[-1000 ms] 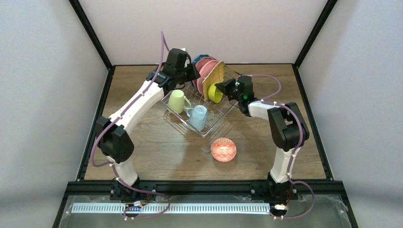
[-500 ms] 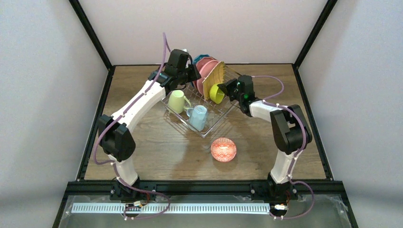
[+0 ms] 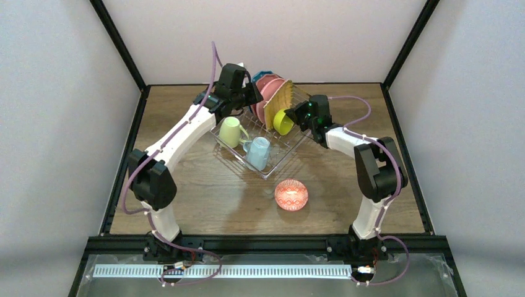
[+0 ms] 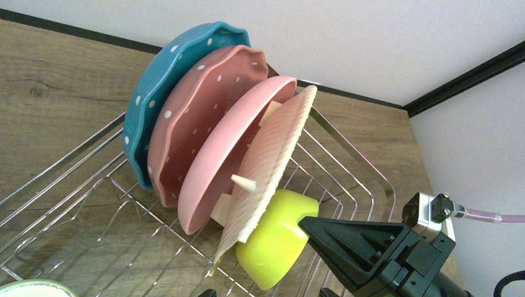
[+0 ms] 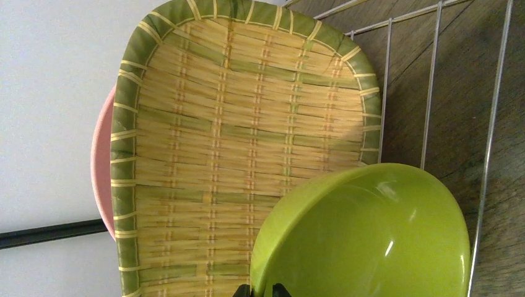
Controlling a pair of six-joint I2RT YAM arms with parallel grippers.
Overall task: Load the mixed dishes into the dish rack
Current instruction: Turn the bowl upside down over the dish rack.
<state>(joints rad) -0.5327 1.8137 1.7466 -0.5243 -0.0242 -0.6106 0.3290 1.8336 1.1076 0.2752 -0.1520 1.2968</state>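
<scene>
R claw (image 3: 296, 114) has nudged the lime bowl (image 3: 282, 121) against the woven plate (image 3: 280, 99) at the dish rack (image 3: 272, 168) far-right end. Can't tell if it's let go yet. L claw (image 3: 254, 95) open, empty, over rack's far end. Only the red-patterned bowl (image 3: 291, 194) is left, on the wood surface (image 3: 198, 192) just near of the rack. Pale walls, black frame.

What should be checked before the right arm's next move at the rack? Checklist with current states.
1. Lime bowl in the dish rack, leaning on the woven plate: ok.
2. Right gripper clear of the bowl's rim: cannot tell; its tips sit at the rim.
3. Blue dotted plate and pink plates standing on edge: ok.
4. Pale green mug and light blue mug in the rack: ok.
5. Red-patterned bowl loaded: not ok; it sits on the table outside the rack.
</scene>
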